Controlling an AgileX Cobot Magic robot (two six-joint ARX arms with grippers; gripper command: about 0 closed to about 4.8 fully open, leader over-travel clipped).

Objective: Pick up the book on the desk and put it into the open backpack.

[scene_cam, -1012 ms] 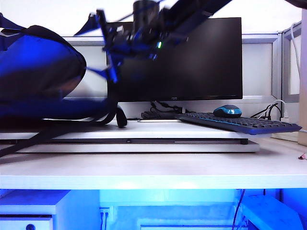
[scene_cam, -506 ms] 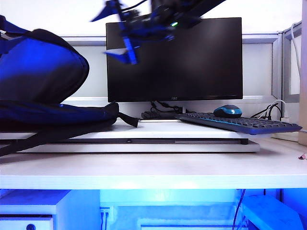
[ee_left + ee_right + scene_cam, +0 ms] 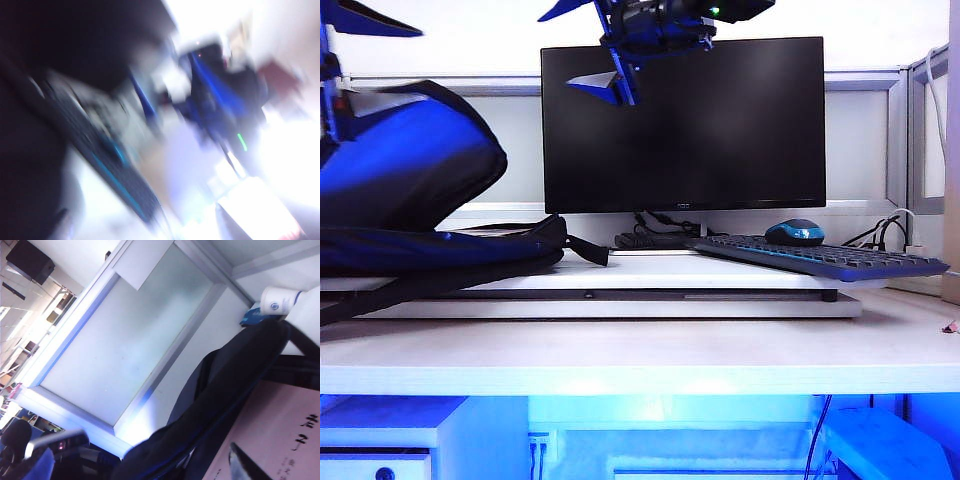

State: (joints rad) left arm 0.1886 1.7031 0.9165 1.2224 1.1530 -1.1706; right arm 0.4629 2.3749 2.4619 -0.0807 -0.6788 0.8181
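The black and blue backpack [image 3: 405, 170] lies on the raised board at the left of the exterior view. Seen from the right wrist, the book [image 3: 280, 430], with its pale pinkish cover, lies just past the backpack's black zippered rim [image 3: 230, 385], partly covered by it. My right gripper [image 3: 585, 50] hangs open and empty at the monitor's top edge, right of the bag; one fingertip [image 3: 245, 465] hovers over the book. My left gripper [image 3: 340, 50] is at the bag's top. In the blurred left wrist view its jaws [image 3: 145, 225] stand wide apart on nothing.
A black monitor [image 3: 685, 125] stands at the back. A keyboard [image 3: 820, 258] and a mouse [image 3: 795, 232] lie on the raised white board [image 3: 720, 300], which rests on the desk [image 3: 640, 355]. A white paper cup stands beyond the backpack.
My right gripper has risen from beside the backpack to the monitor's top edge. A black strap dropped onto the board. My left gripper has come into view at the upper left.
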